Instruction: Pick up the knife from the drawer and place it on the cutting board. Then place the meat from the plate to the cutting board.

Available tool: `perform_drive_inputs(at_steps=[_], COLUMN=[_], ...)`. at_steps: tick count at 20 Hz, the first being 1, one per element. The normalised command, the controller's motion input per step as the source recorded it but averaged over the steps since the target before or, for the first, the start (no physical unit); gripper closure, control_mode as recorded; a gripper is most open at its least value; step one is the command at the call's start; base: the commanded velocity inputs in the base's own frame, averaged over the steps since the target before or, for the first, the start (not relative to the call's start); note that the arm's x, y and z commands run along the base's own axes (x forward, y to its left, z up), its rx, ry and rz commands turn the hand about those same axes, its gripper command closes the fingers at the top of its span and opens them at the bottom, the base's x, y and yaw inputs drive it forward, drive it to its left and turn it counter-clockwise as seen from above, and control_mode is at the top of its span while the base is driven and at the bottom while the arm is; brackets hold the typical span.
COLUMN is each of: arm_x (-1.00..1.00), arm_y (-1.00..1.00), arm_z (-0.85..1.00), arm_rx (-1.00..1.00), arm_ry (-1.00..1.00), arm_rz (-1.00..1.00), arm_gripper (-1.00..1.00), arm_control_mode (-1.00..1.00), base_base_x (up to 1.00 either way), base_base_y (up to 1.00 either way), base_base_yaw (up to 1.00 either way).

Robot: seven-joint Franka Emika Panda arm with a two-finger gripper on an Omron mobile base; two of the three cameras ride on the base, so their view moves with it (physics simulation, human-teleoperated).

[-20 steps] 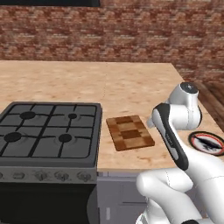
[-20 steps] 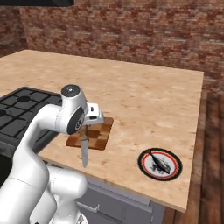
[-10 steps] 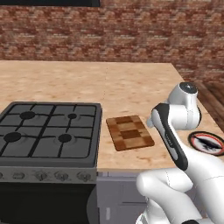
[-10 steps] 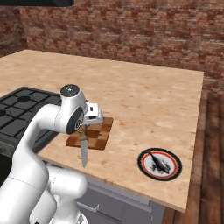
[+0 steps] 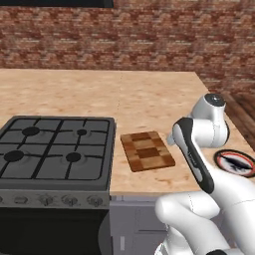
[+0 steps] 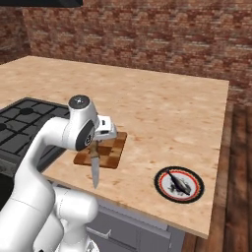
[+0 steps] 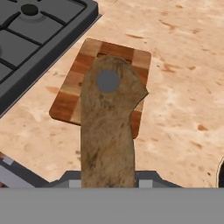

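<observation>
The hand (image 6: pixel 95 145) is gripping the brown wooden-handled, grey-bladed knife (image 6: pixel 94 165) tightly, blade held level, just in front of the checkered wooden cutting board (image 7: pixel 78 94) lying on the surface (image 6: pixel 162 118).

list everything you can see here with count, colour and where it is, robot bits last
cutting board: 1, light and dark brown checks, on the counter just right of the stove
knife: 1, brown wooden handle, grey blade level, held above the counter's front edge by the board
plate: 1, black rim, red ring, white centre, on the counter right of the board
meat: 1, dark grey, on the plate
stove: 1, black, four burners, set in the counter at left
counter: 1, light wood
wall: 1, red-brown brick, behind the counter
arm: 1, white with dark joints
pincer: 1, shut on the knife handle
</observation>
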Motion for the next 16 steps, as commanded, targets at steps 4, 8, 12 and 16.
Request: perform_drive_inputs(at_steps=[4, 8, 12, 16], arm_x=[0.24, 0.30, 0.47, 0.52], arm_y=[0.00, 0.00, 0.06, 0.11], arm_z=[-0.01, -0.01, -0.10, -0.18], arm_rx=[0.00, 0.00, 0.00, 0.00], arm_ry=[0.00, 0.00, 0.00, 0.00], arm_rz=[0.00, 0.04, 0.13, 0.14], arm_gripper=[1.00, 1.00, 1.00, 1.00], arm_control_mode=[-1.00, -1.00, -1.00, -1.00], base_base_x=[0.00, 0.00, 0.00, 0.00], base_base_y=[0.00, 0.00, 0.00, 0.00], base_base_yaw=[0.00, 0.00, 0.00, 0.00])
